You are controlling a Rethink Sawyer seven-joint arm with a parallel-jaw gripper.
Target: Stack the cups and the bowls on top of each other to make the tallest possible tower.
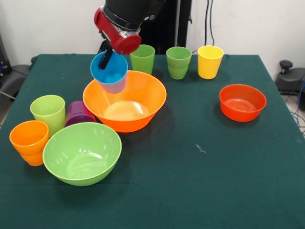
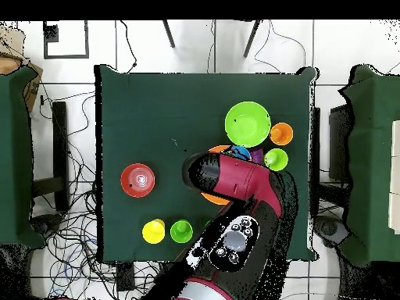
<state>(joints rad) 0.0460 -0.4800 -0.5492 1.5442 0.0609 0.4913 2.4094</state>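
Robot hand [image 1: 106, 58] grips a blue cup [image 1: 110, 72] by its rim, one finger inside; cup tilted, held over the near-left edge of the lg orange bowl [image 1: 125, 100] mid-table [image 1: 200, 176]. Lime bowl [image 1: 82, 152] sits near front-left w/ orange cup [image 1: 29, 141], lime cup [image 1: 48, 112] & purple cup [image 1: 77, 113] beside it. Red-orange bowl [image 1: 242, 102] well apart, right.

Arm [image 2: 234, 183] hides most of orange bowl [image 2: 216, 198] overhead; purple cup [image 1: 77, 113] partly hidden.
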